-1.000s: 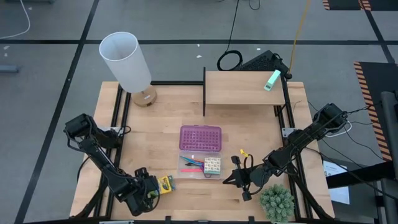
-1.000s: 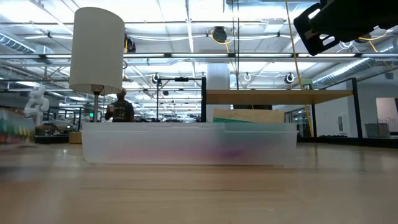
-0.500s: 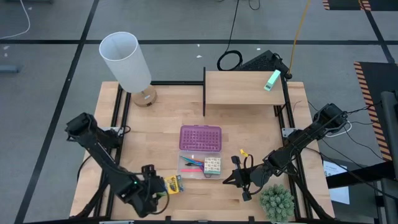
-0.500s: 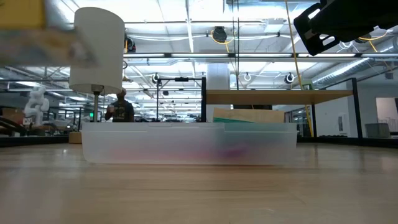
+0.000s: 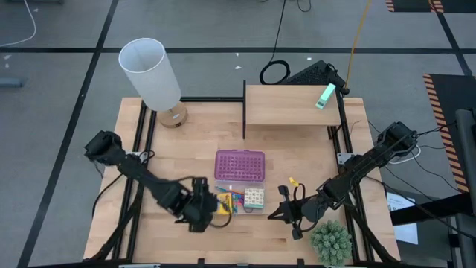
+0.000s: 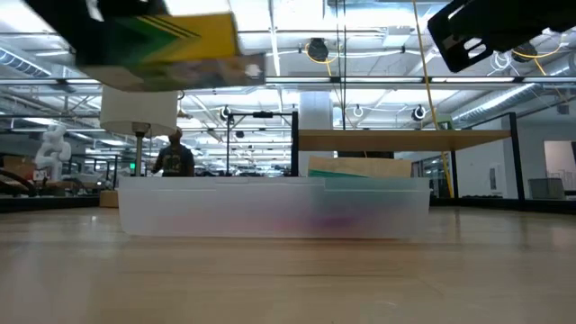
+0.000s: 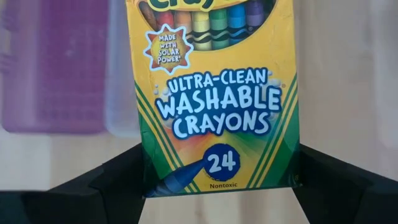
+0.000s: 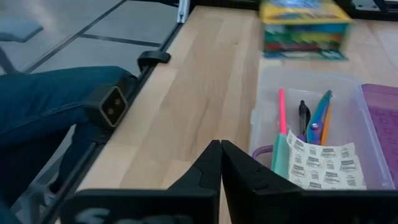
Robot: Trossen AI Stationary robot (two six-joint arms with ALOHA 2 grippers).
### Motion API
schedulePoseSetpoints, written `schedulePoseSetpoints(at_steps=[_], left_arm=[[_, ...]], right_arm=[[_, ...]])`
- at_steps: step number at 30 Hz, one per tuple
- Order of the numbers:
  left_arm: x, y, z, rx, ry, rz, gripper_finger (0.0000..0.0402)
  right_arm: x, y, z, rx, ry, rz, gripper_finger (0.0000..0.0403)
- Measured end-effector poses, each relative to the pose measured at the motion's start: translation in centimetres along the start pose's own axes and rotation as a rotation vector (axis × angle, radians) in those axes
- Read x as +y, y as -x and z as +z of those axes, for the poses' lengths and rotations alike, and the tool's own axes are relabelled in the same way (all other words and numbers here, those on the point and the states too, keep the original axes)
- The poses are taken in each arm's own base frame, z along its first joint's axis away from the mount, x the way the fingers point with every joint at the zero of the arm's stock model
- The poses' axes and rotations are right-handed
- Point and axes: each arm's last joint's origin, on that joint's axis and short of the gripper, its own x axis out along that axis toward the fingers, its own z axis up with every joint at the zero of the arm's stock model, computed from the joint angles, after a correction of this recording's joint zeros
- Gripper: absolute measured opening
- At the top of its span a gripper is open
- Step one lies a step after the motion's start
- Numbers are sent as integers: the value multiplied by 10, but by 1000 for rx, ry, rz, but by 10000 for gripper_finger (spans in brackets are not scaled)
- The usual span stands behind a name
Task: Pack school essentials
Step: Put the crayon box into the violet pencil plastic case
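1. Two arms are over the tabletop (image 5: 297, 160); the left gripper (image 5: 210, 208) is clamped on the yellow-green crayon box (image 5: 223, 204), which its dark fingers (image 7: 118, 177) pinch from both sides.
2. That crayon box hangs over the left part of the clear case (image 5: 239, 199), toward the table's near-left corner.
3. Inside the clear case lie a pink pen (image 8: 282, 112), purple-handled scissors (image 8: 318, 118) and a pale patterned pack (image 8: 323, 167), with its purple studded lid (image 5: 239, 165) folded open on the far side.
4. Right gripper (image 5: 292, 214) waits near the table's near edge, just beside the case, fingers pressed together and holding nothing.
5. A white lamp (image 5: 152, 74) stands at the far-left corner, a wooden shelf (image 5: 290, 104) sits along the far edge carrying a mint-green block (image 5: 325, 95), and a small green plant (image 5: 330, 242) sits at the near-right corner.
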Motion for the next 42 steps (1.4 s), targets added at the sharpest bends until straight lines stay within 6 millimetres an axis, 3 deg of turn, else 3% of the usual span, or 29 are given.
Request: schedulePoseSetpoints(at_steps=[7, 13, 22, 42], left_arm=[[30, -10, 24, -66, -32, -46, 337], [43, -27, 31, -43, -59, -38, 337], [41, -57, 30, 51, -94, -42, 337], [43, -80, 10, 96, -59, -24, 337]], right_arm=[[6, 14, 5, -9, 7, 19, 4], [11, 19, 6, -22, 18, 27, 4], [11, 19, 5, -15, 18, 24, 4], [11, 19, 5, -15, 17, 24, 4]])
